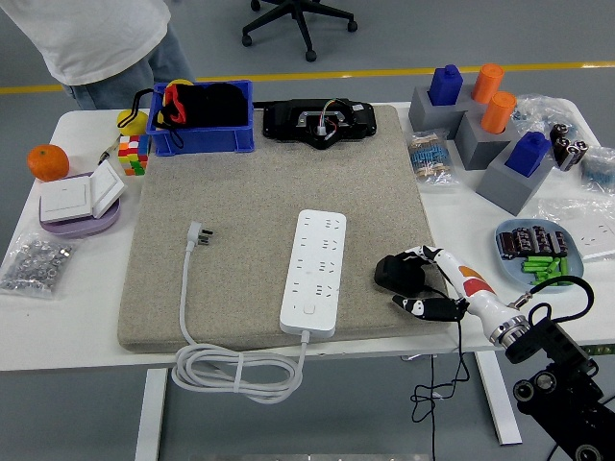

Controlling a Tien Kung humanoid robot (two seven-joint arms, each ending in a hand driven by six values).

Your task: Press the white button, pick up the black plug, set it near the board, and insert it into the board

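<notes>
The black plug [397,273] lies on the grey mat [259,192], just to the right of the white power strip [315,272], which is the board of the task. It is not lifted and no pin is in any socket, so the pick-up, the placing and the insertion all appear to be left to do. Whether the white button [307,309] at the strip's near end has been pressed cannot be told from the head view; no light shows on it.

The right hand [426,281] reaches in from the lower right and sits around the plug's right side. Its fingers [415,254] are spread apart, one set arching over the far edge of the plug and the thumb side lying low along the mat at its near edge. They look to be touching or just beside the plug, but not closed on it, so the grasp is judged to be only forming.

The strip's own white cable [231,370] hangs coiled over the table's near edge.
</notes>
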